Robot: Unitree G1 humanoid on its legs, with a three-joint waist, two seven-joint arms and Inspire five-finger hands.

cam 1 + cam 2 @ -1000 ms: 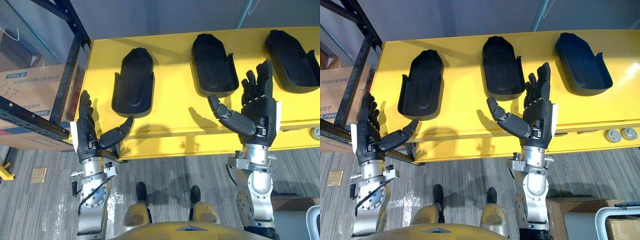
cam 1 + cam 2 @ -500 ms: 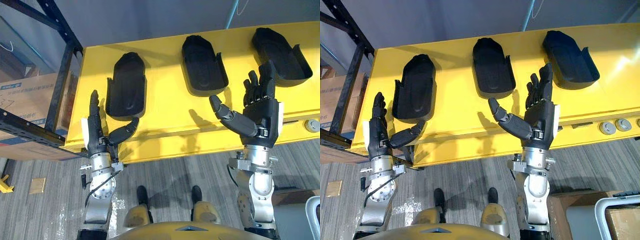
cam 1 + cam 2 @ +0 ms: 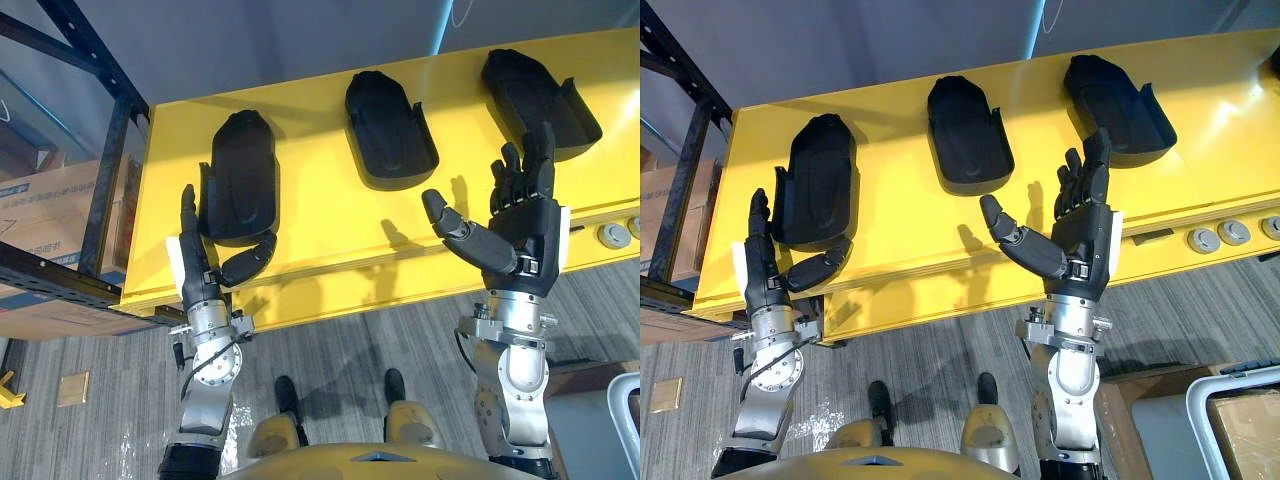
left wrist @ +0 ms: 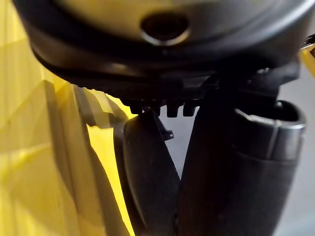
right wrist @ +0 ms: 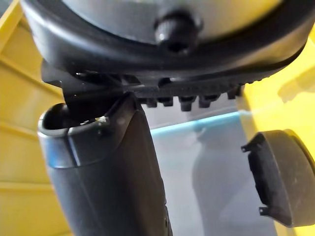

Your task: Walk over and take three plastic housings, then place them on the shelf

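Lying on yellow table (image 3: pixel 320 215), 3 housings (image 3: pixel 385 130) point rounded ends away.

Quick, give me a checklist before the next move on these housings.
1. On the table: left housing, middle housing, right housing: ok.
2. Fingers of the left hand straight: ok.
3. Its thumb by the left housing's near end: ok; contact: cannot tell.
4. Open, empty right hand: ok.
5. Free room on the shelf: cannot tell.
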